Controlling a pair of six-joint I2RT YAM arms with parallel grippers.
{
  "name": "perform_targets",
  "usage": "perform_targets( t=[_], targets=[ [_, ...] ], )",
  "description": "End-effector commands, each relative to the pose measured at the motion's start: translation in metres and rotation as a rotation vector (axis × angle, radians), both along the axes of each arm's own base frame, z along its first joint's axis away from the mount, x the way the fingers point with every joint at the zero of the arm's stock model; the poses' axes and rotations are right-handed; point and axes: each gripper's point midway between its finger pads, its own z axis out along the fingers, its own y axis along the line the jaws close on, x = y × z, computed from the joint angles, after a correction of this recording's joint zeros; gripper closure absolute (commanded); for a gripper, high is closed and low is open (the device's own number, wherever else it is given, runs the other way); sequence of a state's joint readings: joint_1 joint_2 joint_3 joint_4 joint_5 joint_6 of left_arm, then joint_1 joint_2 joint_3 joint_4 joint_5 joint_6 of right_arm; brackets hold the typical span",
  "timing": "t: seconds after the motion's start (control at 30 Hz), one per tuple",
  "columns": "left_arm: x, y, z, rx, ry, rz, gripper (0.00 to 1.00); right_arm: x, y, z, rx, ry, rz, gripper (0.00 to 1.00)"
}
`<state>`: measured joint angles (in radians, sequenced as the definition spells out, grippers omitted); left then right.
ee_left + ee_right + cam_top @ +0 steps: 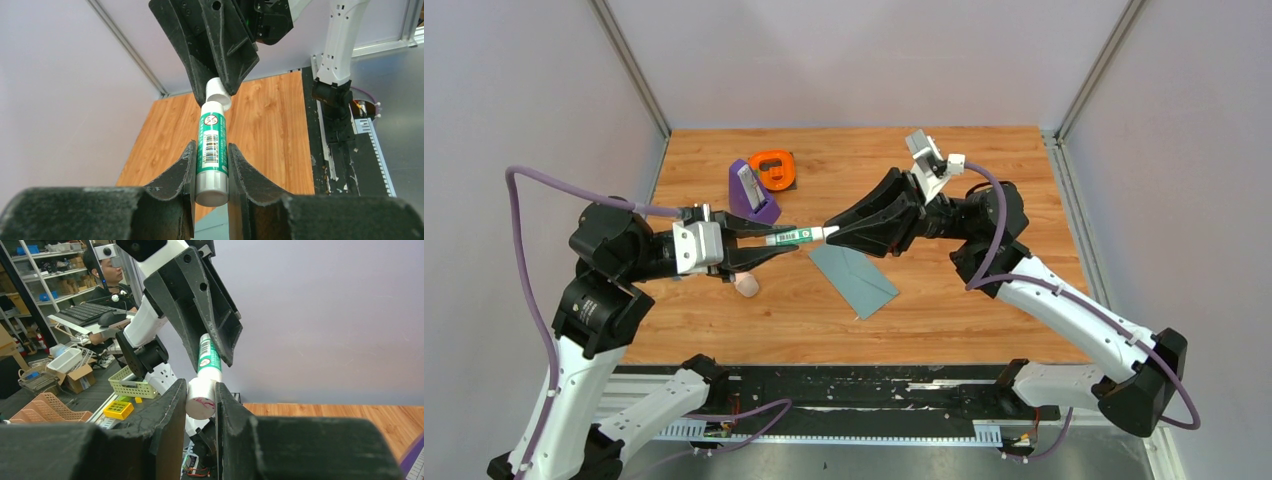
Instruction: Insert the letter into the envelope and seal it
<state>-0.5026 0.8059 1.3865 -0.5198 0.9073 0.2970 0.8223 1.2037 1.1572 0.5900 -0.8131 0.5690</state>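
1. Currently both arms reach inward over the wooden bench (944, 320), elbows out, wrists level, grippers meeting tip to tip above the surface.
2. The left gripper (769, 238) is clamped on the body of a green-labelled glue stick (796, 236), which is held horizontal.
3. The right gripper (832, 232) is clamped on the stick's white cap end.
4. The grey-teal paper envelope (856, 277) lies flat on the bench, just near-side of the right gripper and touched by neither.
5. A small pink cylinder (746, 285) sits on the bench under the left gripper.
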Motion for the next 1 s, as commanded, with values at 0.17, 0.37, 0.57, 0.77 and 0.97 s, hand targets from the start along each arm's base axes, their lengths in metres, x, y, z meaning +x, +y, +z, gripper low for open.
perform_targets(
  t=[0.17,0.37,0.57,0.77,0.97],
  targets=[
    [0.003,0.000,0.007,-0.010,-0.037,0.013,1.00,-0.010,-0.008,0.017,0.047,-0.060,-0.008,1.00],
    [0.004,0.000,0.007,-0.010,-0.034,0.012,1.00,0.000,-0.002,0.014,0.034,-0.038,-0.034,1.00],
    [0.003,-0.002,0.009,-0.021,-0.027,0.005,1.00,-0.001,0.001,0.016,0.033,-0.045,-0.031,1.00],
    [0.003,-0.003,0.007,-0.018,-0.022,-0.004,1.00,0.003,0.001,0.016,0.032,-0.041,-0.054,1.00],
    [0.004,-0.003,0.004,-0.013,-0.020,-0.006,1.00,0.010,0.006,0.021,0.037,-0.027,-0.065,1.00]
  ],
)
